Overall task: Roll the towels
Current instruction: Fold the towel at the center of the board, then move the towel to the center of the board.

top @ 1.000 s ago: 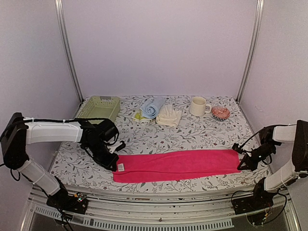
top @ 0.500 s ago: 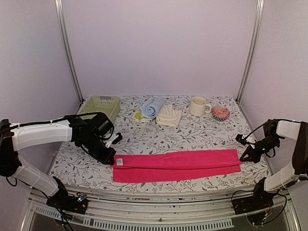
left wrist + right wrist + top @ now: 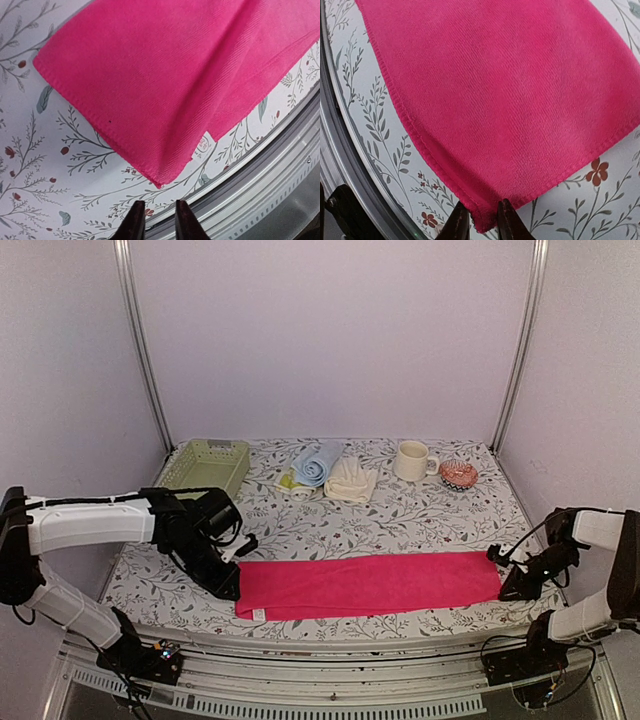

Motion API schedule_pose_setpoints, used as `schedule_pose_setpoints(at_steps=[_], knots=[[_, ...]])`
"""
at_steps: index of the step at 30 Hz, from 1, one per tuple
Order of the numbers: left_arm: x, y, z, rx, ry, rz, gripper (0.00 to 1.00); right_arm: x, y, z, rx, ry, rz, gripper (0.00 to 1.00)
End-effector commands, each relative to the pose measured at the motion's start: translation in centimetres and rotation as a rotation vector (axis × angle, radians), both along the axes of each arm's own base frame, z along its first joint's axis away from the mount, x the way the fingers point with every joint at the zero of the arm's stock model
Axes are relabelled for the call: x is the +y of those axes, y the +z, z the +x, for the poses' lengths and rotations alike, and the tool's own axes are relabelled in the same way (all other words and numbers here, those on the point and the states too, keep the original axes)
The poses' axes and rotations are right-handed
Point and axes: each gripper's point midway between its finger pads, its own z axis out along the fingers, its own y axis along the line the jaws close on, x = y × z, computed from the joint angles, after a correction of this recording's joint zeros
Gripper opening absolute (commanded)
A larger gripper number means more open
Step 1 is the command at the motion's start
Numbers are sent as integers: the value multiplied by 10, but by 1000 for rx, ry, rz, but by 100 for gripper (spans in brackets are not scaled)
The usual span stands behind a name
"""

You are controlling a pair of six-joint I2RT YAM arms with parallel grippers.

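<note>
Hot pink towel [image 3: 370, 582], folded lengthwise into a long flat band, lying along the near part of the table [image 3: 400, 525] and spanning the gap between the two grippers. Left gripper [image 3: 155, 222]: tips a narrow gap apart with nothing between them; the towel's near corner lies just ahead of the tips and clear of them, and a white label [image 3: 202, 142] peeks from under the upper layer ahead and to the right. Right gripper [image 3: 481, 222]: the hem of the opposite corner sits in the narrow gap between its tips, but whether they pinch it or merely straddle it cannot be told. One gripper at each short end suggests the band was drawn straight and smooth, since an even, unwrinkled strip is what a tight roll needs; the rolling itself appears not yet begun, and would likely start from one short end. Far ahead of both grippers, at the back, the light blue towel [image 3: 316, 462] lies already rolled, with the cream-white towel [image 3: 350, 480] and pale yellow-green towel [image 3: 290, 483] touching it, keeping the near strip as working space. Basket [image 3: 208, 465] well beyond the left gripper; mug [image 3: 410, 460] and small patterned bowl [image 3: 459, 475] well beyond the right
</note>
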Motion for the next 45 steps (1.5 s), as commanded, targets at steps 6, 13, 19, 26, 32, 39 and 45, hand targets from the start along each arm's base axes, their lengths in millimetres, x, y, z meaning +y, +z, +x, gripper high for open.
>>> schedule_pose_setpoints(at_steps=[6,13,19,26,32,39,45], knots=[[5,11,20,-36,55,116,31,8,52,19,-130,21,59,35],[13,4,87,-135,276,198,39,-3,72,90,-158,-223,143,36],[22,-10,115,-158,418,126,43,4,51,107,-66,-329,194,30],[11,-30,120,-97,455,23,40,25,24,108,27,-315,178,25],[12,-51,116,-57,441,58,22,19,3,111,71,-346,123,23],[17,-45,128,-117,432,88,0,12,-15,109,103,-379,78,22],[29,-35,155,-225,430,158,0,-1,-29,117,122,-447,10,20]])
